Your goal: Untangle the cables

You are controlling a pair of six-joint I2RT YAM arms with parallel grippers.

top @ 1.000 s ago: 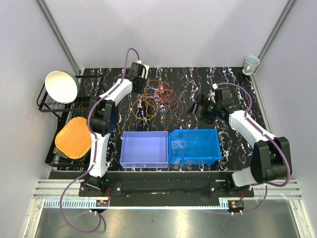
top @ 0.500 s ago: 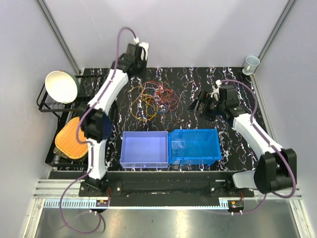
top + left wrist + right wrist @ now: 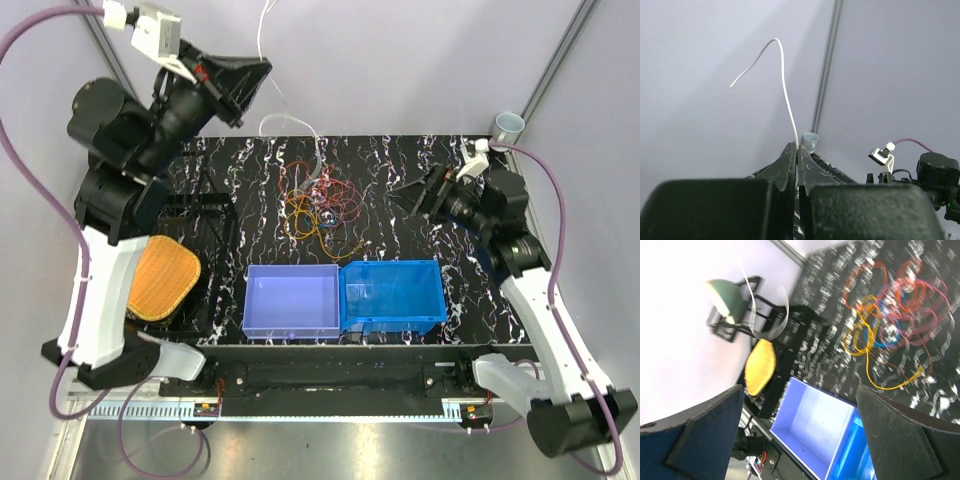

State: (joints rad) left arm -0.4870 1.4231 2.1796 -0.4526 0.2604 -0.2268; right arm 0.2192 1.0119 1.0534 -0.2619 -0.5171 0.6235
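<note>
My left gripper (image 3: 262,68), high up, has its jaws clamped on one white cable (image 3: 785,90). My right gripper (image 3: 413,197) hovers, jaws apart, near one cable tangle (image 3: 320,205) and two bins: purple bin (image 3: 290,328), blue bin (image 3: 395,318).

Your left gripper (image 3: 258,72), held high and left of the cable tangle (image 3: 322,205), pinches a white cable (image 3: 318,150) rising from it; your right gripper (image 3: 418,192) hangs right of it, fingers spread.

Black marbled table (image 3: 385,168): cables (image 3: 322,207), lilac bin (image 3: 291,301), blue bin (image 3: 393,293).
</note>
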